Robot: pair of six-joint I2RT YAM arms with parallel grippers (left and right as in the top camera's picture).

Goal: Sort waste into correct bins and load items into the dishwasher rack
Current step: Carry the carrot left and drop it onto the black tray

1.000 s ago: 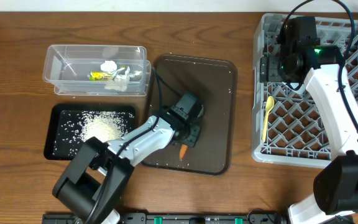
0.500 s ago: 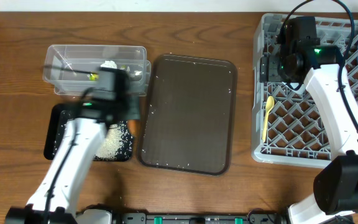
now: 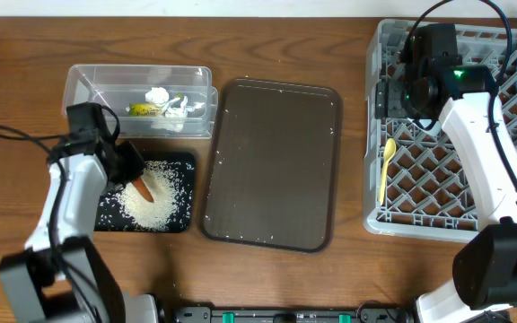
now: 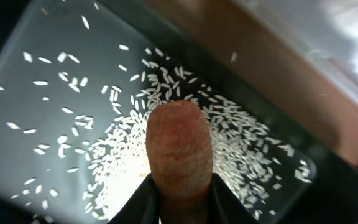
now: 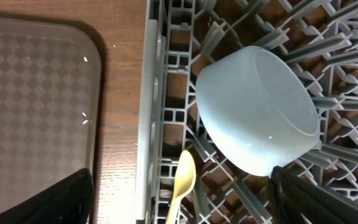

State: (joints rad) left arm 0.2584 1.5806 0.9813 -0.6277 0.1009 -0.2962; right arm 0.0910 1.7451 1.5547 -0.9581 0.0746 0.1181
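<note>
Orange carrot stick [image 4: 179, 149] is hanging over the rice [image 3: 155, 208], clamped in the left end effector [image 4: 181, 200]. At 3 o'clock the right end effector [image 5: 180, 182] is hanging spread apart.

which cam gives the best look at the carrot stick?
Left wrist: the carrot stick is in the lower middle of the frame, pinched between the fingers above the rice. Overhead shows it small, over the black tray. Right wrist doesn't show it.

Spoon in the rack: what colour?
The spoon is pale yellow, clearest in the overhead view.
</note>
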